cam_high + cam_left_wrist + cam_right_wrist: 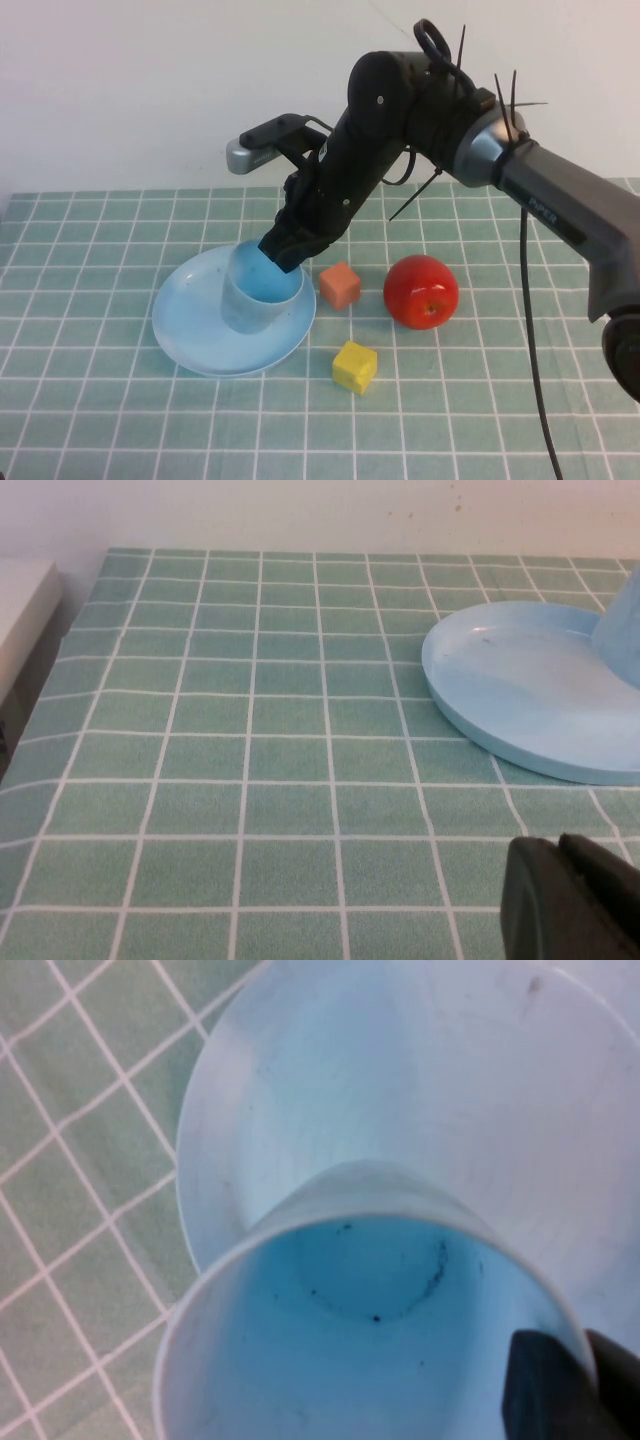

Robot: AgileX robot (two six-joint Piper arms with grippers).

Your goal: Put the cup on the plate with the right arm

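The light blue cup [258, 296] stands upright on the round light blue plate [190, 320] at the table's left-middle. My right gripper [285, 252] is shut on the cup's far rim, one finger inside and one outside. In the right wrist view the cup [330, 1340] fills the picture with the plate [400, 1070] under it and the right gripper [578, 1385] pinching the rim. My left gripper [570, 900] is shut and is held up well away from the plate [510, 690]; the cup's side [620, 630] shows at the edge. The left gripper does not show in the high view.
An orange cube [340, 285] lies just right of the plate, a red apple [421, 291] further right, and a yellow cube [355, 367] in front of them. The green tiled cloth [100, 420] covers the table. A white wall stands behind.
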